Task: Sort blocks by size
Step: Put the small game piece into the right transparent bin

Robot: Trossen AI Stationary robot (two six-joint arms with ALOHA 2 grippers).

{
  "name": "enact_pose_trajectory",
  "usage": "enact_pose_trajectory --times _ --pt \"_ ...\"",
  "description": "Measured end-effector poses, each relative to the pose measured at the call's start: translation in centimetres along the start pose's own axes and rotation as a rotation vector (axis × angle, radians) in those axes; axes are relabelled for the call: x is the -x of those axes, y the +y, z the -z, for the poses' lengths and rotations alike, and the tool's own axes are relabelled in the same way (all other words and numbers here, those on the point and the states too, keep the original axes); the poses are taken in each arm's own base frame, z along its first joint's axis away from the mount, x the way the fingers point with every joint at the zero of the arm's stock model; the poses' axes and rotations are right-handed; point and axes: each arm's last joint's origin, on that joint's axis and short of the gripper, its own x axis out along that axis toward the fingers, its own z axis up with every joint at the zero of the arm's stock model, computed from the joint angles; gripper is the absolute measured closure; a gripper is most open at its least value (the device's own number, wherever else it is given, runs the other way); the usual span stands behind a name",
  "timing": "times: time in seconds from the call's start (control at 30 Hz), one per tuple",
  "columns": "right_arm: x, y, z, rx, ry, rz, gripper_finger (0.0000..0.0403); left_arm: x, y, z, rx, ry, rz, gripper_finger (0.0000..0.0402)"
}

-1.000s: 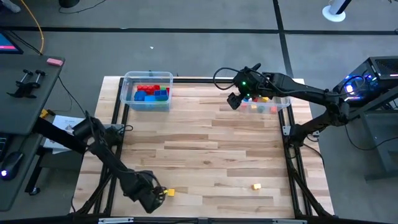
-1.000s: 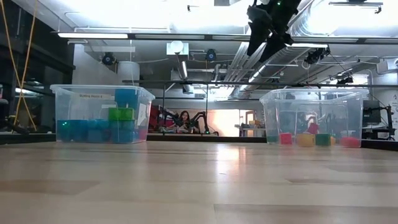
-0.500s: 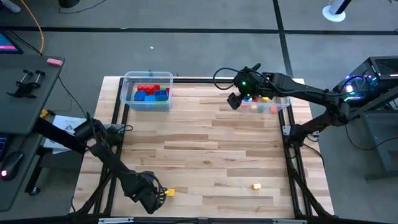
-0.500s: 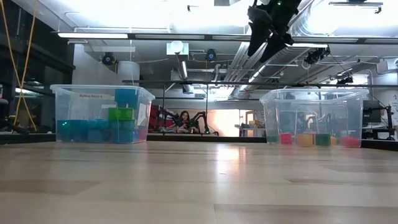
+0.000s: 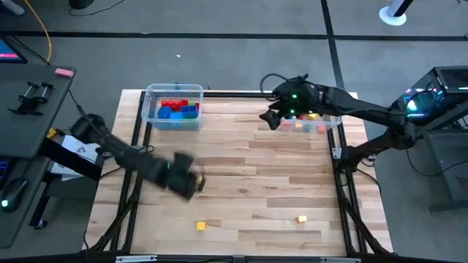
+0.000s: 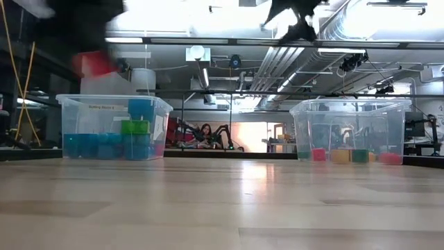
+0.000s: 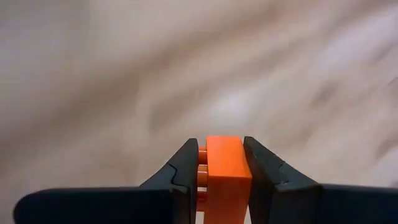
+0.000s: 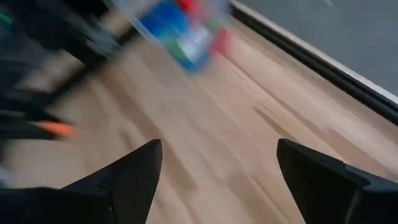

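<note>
The light wooden plank worktop (image 5: 241,175) sits on a grey floor (image 5: 219,58) crossed by dark lines. At about 9 o'clock from the worktop stands a dark grey side desk (image 5: 29,109), with a small pink block-shaped thing (image 5: 64,72) at its far corner. Seen from low down, the room behind has long bright ceiling lights (image 6: 111,39) and silver pipes (image 6: 277,62) overhead. A person (image 6: 206,134) sits far back.

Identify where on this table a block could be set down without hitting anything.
Bare wood lies between the left bin and the right bin, and across the middle right of the left gripper, which grips an orange block. The near edge holds two loose yellow blocks. It is clear of the right gripper.
</note>
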Motion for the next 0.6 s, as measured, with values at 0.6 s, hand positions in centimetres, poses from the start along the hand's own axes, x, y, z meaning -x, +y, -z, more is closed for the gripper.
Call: enact_pose_trajectory --times 0.6 --pt "9.4 8.3 -2.0 -0.029 -0.787 -0.399 0.0089 -11.6 -7.5 -22.0 -0.304 -0.559 0.796 0.0341"
